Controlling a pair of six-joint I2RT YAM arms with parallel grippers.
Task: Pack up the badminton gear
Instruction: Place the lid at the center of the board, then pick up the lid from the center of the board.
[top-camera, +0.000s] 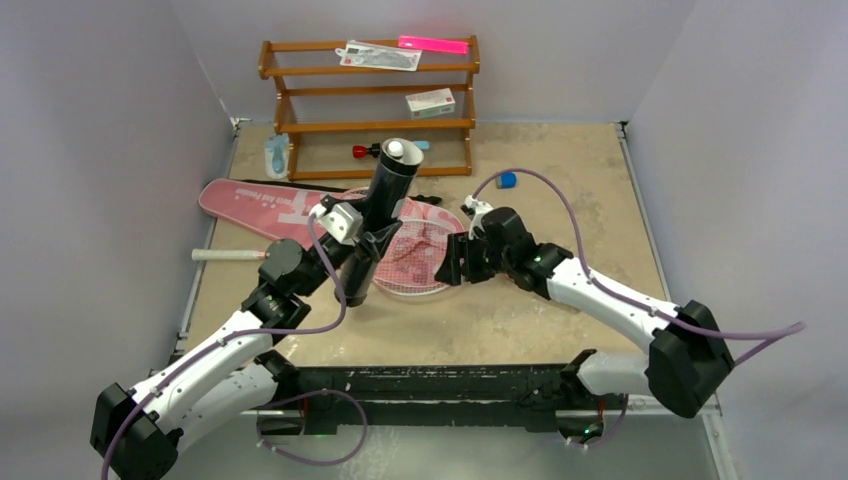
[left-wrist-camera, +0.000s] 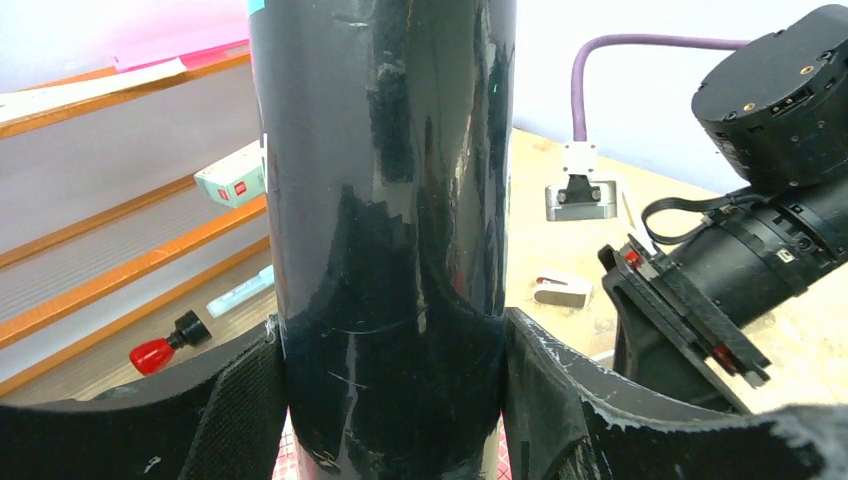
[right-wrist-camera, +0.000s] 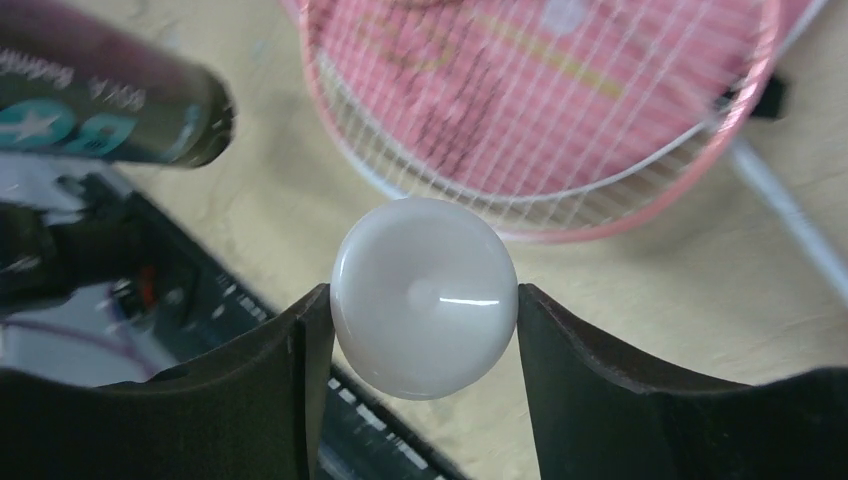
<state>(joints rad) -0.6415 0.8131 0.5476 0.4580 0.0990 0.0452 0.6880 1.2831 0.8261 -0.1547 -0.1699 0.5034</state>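
A long black tube (top-camera: 380, 215) leans slightly over the table, white showing at its top end. My left gripper (top-camera: 362, 252) is shut on its middle; in the left wrist view the tube (left-wrist-camera: 385, 200) fills the space between the pads (left-wrist-camera: 245, 400). My right gripper (top-camera: 455, 262) is shut on a round white cap (right-wrist-camera: 425, 297), held just right of the tube above a pink-framed racket (top-camera: 415, 265). The racket's strings (right-wrist-camera: 560, 110) show beyond the cap. A long pink bag (top-camera: 255, 205) lies flat behind the tube. A white handle (top-camera: 225, 255) sticks out to the left.
A brown wooden rack (top-camera: 370, 100) stands at the back, with a small white box (top-camera: 430, 102) on a shelf and a pink strip (top-camera: 433, 44) on top. A red-and-black item (top-camera: 362, 152) lies under it. A small blue object (top-camera: 507, 181) lies right of the rack.
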